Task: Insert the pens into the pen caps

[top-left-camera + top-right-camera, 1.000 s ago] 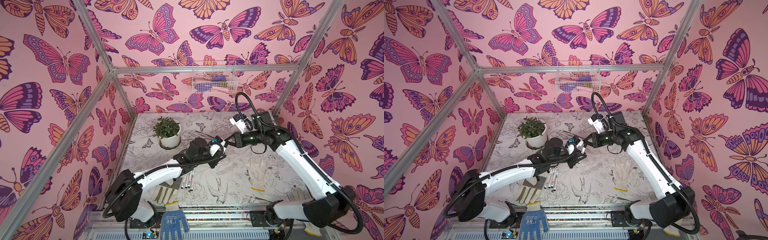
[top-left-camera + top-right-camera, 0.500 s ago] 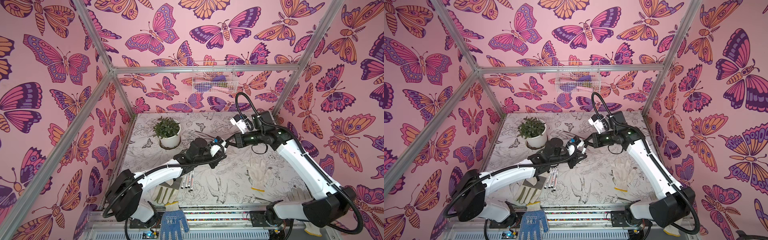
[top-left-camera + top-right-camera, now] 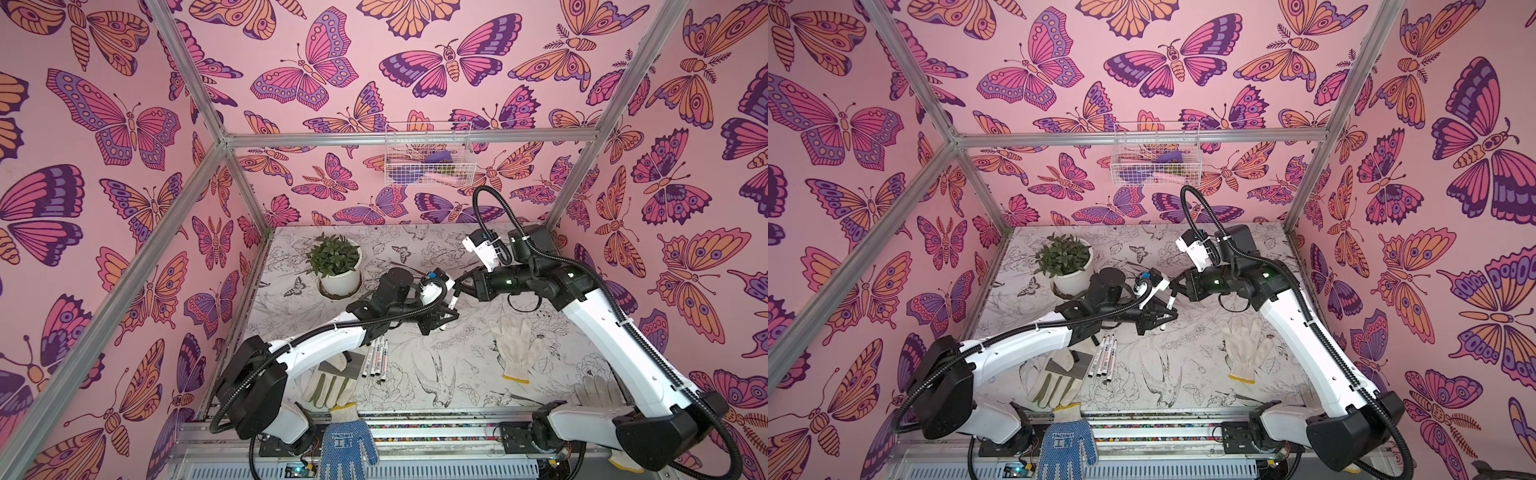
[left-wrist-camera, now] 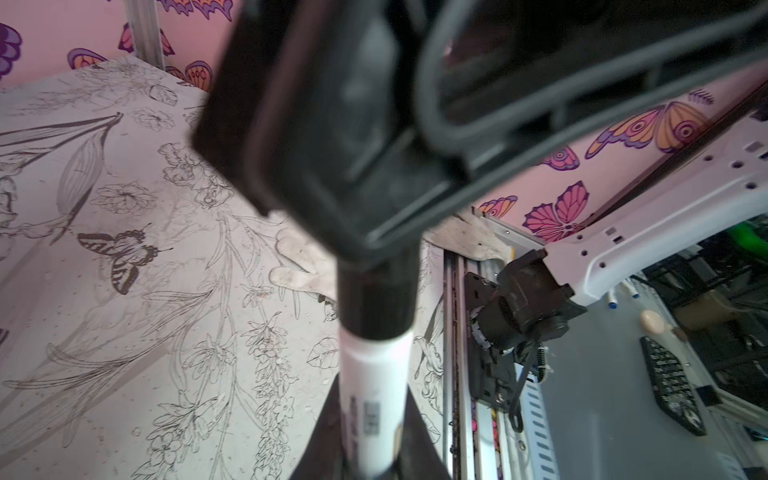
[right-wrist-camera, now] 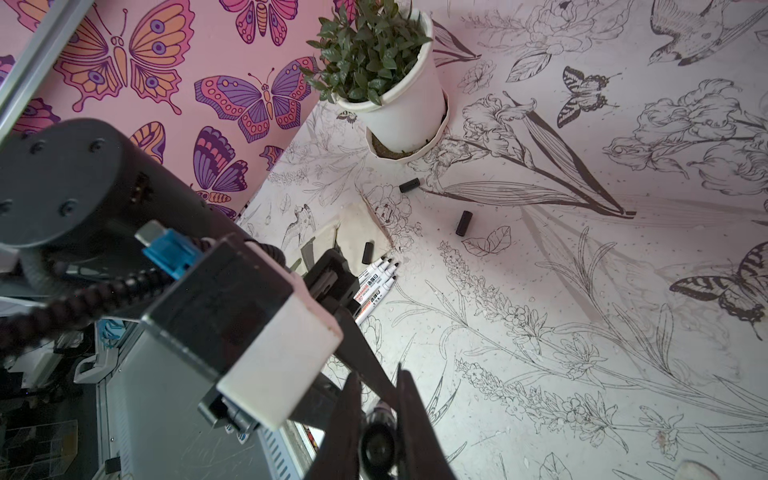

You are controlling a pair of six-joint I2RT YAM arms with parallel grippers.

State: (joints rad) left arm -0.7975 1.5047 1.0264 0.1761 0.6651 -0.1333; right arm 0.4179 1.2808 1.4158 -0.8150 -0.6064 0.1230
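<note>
— Starting with the left end effector: what is gripped?
— A white pen is clamped between its fingers, low on the barrel, as is shown in the left wrist view. In both top views the pen is held above the worktop near the middle, tilted a little from upright.

— How is the right end effector set?
— It is closed on a black cap. In the right wrist view the cap is seen end-on between the two fingers. In the left wrist view it is seated over the upper end of the held pen, its rim met by the white barrel. Whether it is pushed fully home cannot be told.

— How are the two end effectors placed against each other?
— The right one is brought in from the right, its fingertips just above those of the left. The two are joined only through pen and cap.

— Where are the remaining things found?
— The other pens are laid side by side on the worktop, dark tips bare, partly hidden under the left arm and just beside a glove with a grey patch. Three loose caps are seen in the right wrist view: one is placed just beside the pens' tips, and two are set nearer the potted plant.

— What else is seen?
— A white glove is spread flat right of the middle, and a blue glove is draped over the front rail.
</note>
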